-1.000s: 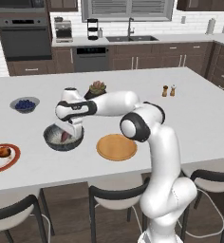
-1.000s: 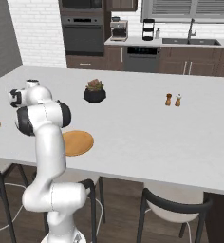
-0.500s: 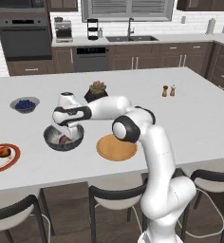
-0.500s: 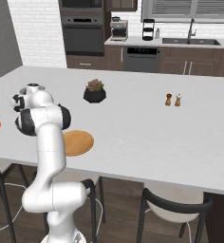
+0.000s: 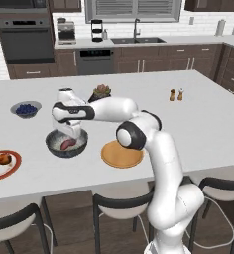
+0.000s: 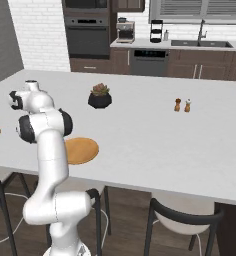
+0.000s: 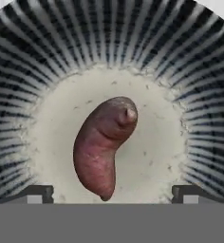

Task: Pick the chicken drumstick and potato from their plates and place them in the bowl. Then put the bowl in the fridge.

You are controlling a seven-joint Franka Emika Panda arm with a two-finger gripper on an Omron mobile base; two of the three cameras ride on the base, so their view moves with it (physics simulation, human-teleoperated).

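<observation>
Potato [image 7: 104, 144], one, is lying free on the pale floor of the one bowl [image 5: 54, 147]. Gripper [image 7: 112, 194] is hanging right above it, jaws spread wide, gripping nothing. One drumstick [image 5: 1, 158] is sitting on the red-rimmed plate [image 5: 10, 168] at the bowl's 9 o'clock; one wooden plate [image 5: 122, 154] is lying at its 3 o'clock.

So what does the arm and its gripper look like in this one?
A glossy white arm of rounded tube segments, with dark grey-black bands at the joints. No loose cables or markings show. The gripper has two small dark finger tips with squared ends.
</observation>
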